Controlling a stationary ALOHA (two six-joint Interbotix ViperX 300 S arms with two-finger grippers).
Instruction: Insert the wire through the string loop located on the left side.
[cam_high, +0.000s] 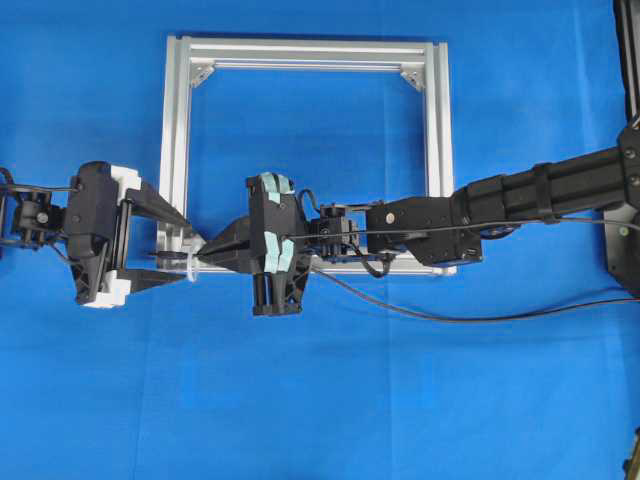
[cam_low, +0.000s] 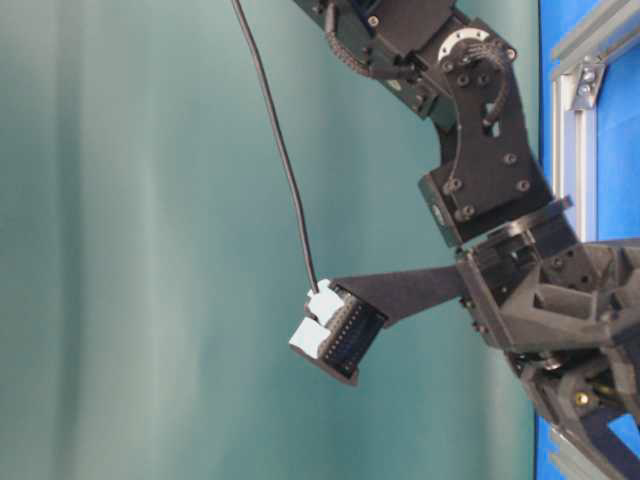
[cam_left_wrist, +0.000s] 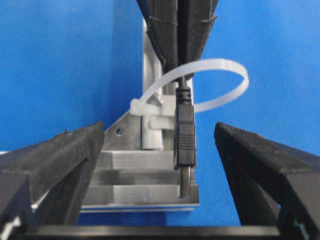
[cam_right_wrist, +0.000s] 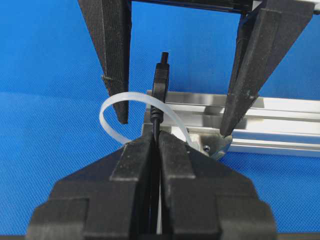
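The whitish string loop (cam_left_wrist: 222, 70) hangs off the lower left corner of the silver frame (cam_high: 436, 120). It appears small at that corner from overhead (cam_high: 190, 268). My right gripper (cam_right_wrist: 156, 137) is shut on the wire just behind its black plug (cam_left_wrist: 184, 135). The cable runs through the loop (cam_right_wrist: 112, 107), and the plug (cam_right_wrist: 160, 82) with its metal tip sticks out on the far side. My left gripper (cam_left_wrist: 159, 127) is open, one finger on each side of the plug, touching nothing. Overhead, the left gripper (cam_high: 183, 250) faces the right gripper (cam_high: 205, 258) tip to tip.
The rest of the wire (cam_high: 450, 318) trails right across the blue cloth toward the table edge. The frame's bottom rail (cam_right_wrist: 280, 120) lies right beside the loop. The right arm (cam_high: 540, 195) stretches in from the right, over the frame's lower right corner.
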